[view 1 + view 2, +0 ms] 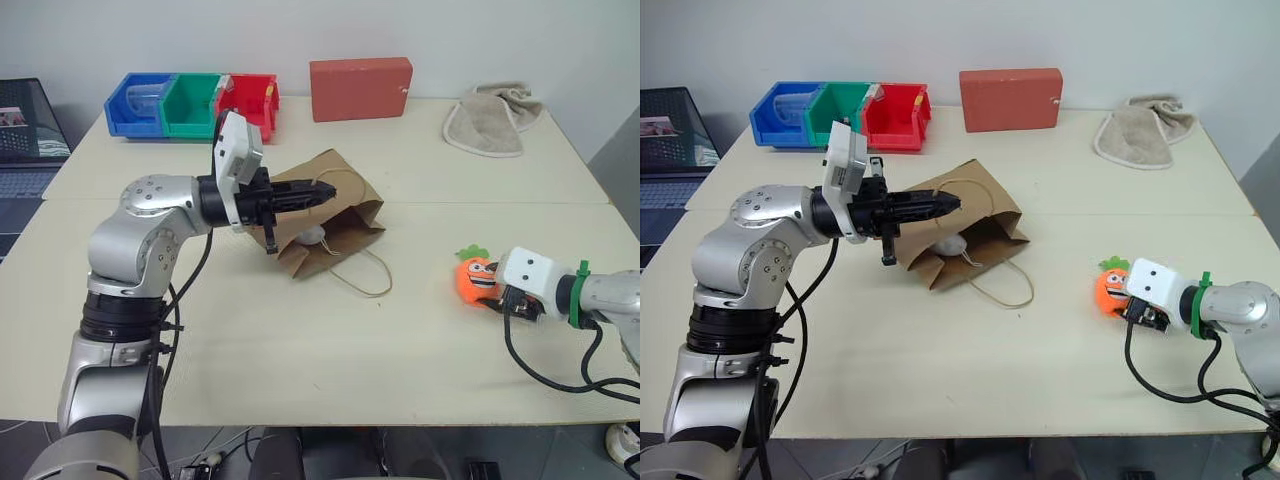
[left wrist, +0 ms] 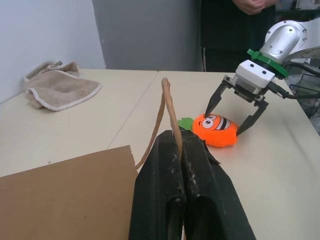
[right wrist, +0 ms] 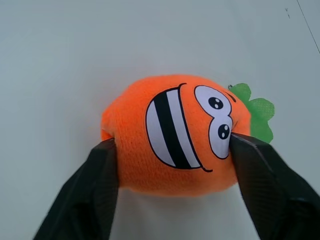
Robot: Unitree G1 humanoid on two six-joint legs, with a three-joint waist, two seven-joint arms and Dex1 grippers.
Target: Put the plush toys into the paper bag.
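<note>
At lower right, my right tool [image 3: 170, 150] straddles the carrot toy [image 3: 172, 135] on the surface [image 1: 300, 350], fingers touching its sides, grip not yet firm. My left tool [image 1: 322, 193], clamped on a handle, holds the paper bag [image 1: 345, 215] at centre. I should squeeze squarely before lifting.

Silver jointed arms, white wrist housings, black cables, a green band, black two-fingered left end effector [image 1: 318, 193].
</note>
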